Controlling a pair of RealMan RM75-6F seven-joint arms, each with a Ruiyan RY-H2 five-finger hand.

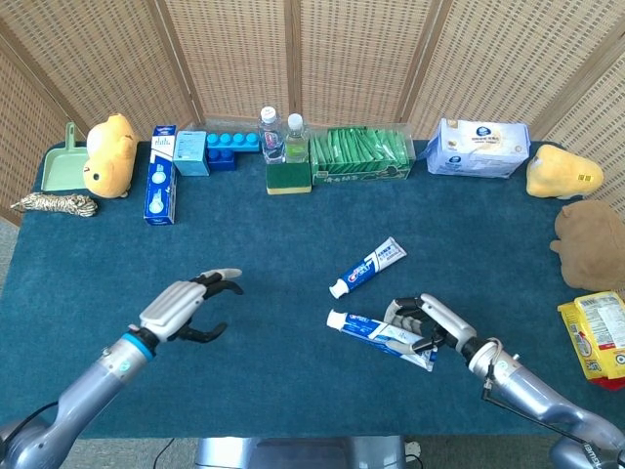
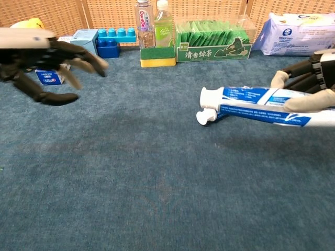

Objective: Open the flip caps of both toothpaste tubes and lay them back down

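My right hand (image 1: 428, 320) (image 2: 309, 86) grips a white and blue toothpaste tube (image 1: 376, 333) (image 2: 261, 104) by its tail end and holds it above the cloth, its cap pointing left. The cap looks closed. A second toothpaste tube (image 1: 368, 266) lies flat on the blue cloth just behind it, cap toward the near left; in the chest view the held tube hides most of it, leaving its cap (image 2: 206, 116) showing. My left hand (image 1: 186, 305) (image 2: 44, 63) hovers over the left middle of the table, fingers spread, holding nothing.
Along the back edge stand a boxed toothpaste (image 1: 161, 188), blue blocks (image 1: 227, 147), two bottles (image 1: 281, 135) behind a sponge, a green tea-packet box (image 1: 359, 156) and a wipes pack (image 1: 479, 149). Plush toys (image 1: 107, 154) (image 1: 563, 171) sit at both sides, a snack bag (image 1: 598, 337) at right.
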